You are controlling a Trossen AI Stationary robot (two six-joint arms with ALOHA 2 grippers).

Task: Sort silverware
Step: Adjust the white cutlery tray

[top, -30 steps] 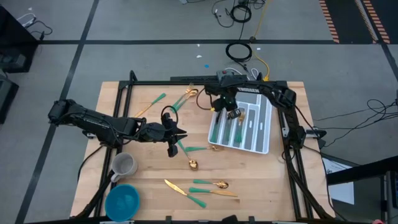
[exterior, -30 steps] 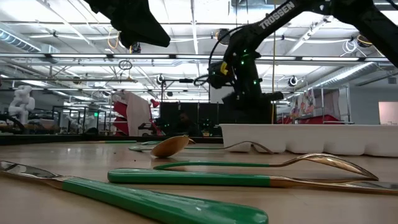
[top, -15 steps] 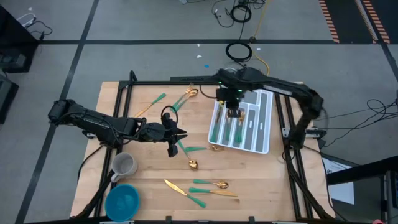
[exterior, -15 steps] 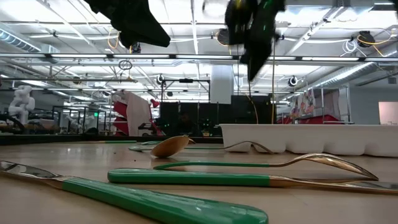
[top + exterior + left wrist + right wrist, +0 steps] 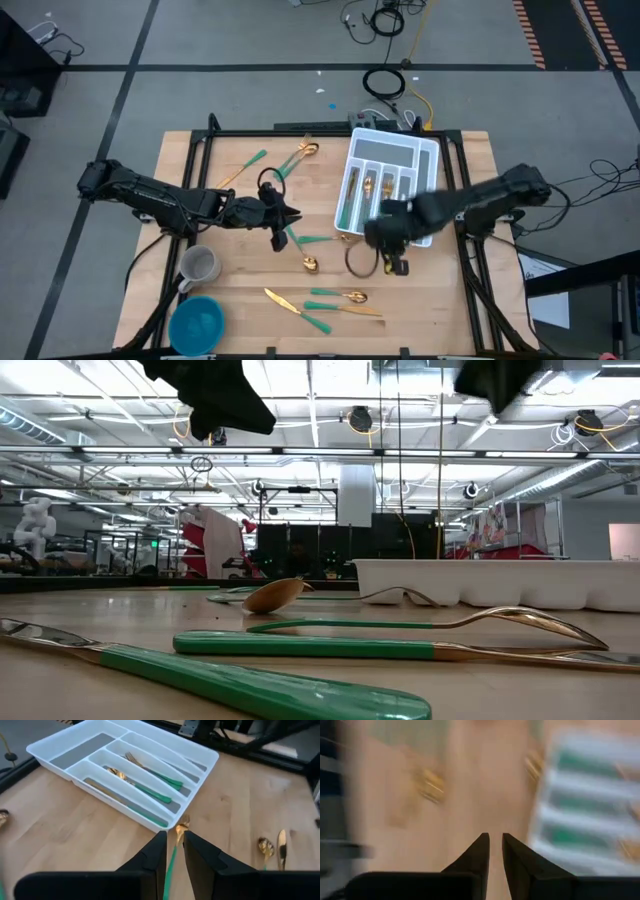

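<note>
The silverware (image 5: pixel 325 308) has shiny gold heads and teal-green handles. Some pieces lie in the white tray (image 5: pixel 50 747) at two o'clock on the table (image 5: pixel 240 285); others are scattered at six and eleven o'clock. The left hand (image 5: pixel 173 851) is pinched narrowly on a teal-handled piece (image 5: pixel 174 851), probably a fork. The right hand (image 5: pixel 494 851), nearly closed and seemingly empty, hovers beside the tray's near edge.

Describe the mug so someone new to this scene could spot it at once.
In the high view, go to the table's bottom-left corner. The mug stands there just above a bowl. It is the smaller of the two, grey where the bowl is blue, and the only cup on the table.
</note>
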